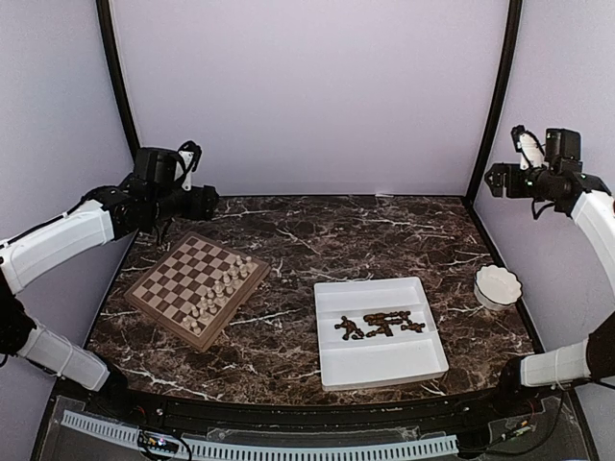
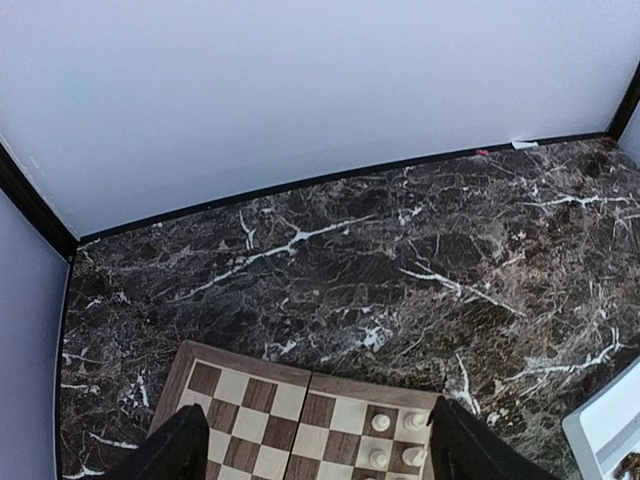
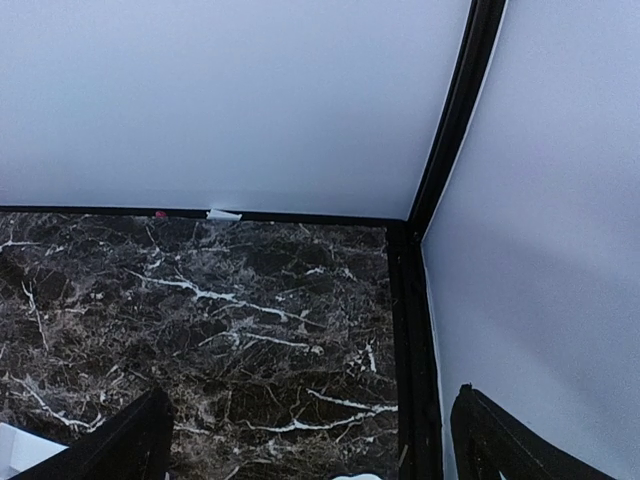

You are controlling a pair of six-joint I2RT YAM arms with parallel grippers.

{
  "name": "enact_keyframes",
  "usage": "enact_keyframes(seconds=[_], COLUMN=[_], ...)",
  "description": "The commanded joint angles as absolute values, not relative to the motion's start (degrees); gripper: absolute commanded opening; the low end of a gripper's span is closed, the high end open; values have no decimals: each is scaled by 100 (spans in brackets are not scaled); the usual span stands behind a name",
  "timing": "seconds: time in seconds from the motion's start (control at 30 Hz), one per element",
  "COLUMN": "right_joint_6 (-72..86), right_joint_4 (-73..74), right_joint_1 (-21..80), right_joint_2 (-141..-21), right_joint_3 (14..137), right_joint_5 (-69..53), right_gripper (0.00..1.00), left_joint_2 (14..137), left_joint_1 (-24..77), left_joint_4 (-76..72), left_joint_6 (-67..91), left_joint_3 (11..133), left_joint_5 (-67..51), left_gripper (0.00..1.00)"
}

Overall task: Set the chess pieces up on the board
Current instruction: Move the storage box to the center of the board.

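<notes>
Pickup not begun: chess pieces (image 1: 380, 325) lie in the tray (image 1: 384, 365), the board (image 1: 173, 283) well apart (only cream pieces (image 1: 223, 288) on it). My left gripper (image 2: 320, 450) and right gripper (image 3: 320, 445) gape empty; next, I judge, the left one's descent to the board.

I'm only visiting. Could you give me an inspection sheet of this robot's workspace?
Surface: dark marbled table with white veins.
Job's things: board at left, cream pieces along its right side; dark pieces lying heaped in white tray, none on board.
Clutter: small white bowl near right edge.
Grippers: left gripper open, raised near board's far corner; right gripper open, raised at far right; both empty.
Cables: black loop at left wrist.
Surroundings: pale walls, black corner posts.
</notes>
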State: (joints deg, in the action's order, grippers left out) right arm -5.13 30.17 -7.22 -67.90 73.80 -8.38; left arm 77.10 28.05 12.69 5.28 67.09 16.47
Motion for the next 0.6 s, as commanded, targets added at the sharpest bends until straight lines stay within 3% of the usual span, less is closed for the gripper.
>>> enact_keyframes(seconds=[0.0, 0.27, 0.47, 0.57], right_joint_6=[-837, -2696, -3893, -4401], right_joint_4=[2784, 3849, 4556, 5032], right_joint_1=[-695, -683, -669, -660], right_joint_2=[-6509, -5993, -5438, -5197], right_joint_3=[6787, 5806, 5079, 4908], right_joint_5=[-923, -1635, -1701, -1949], right_gripper=[99, 97, 88, 81], left_joint_2=[7291, 6636, 6283, 6417], left_joint_1=[2437, 2692, 4331, 5371], left_joint_4=[899, 1194, 1321, 1342], left_joint_6=[387, -192, -532, -656], left_joint_3=[6255, 5559, 5059, 4933], left_joint_5=[515, -857, -1099, -1133], left_gripper=[77, 73, 70, 63])
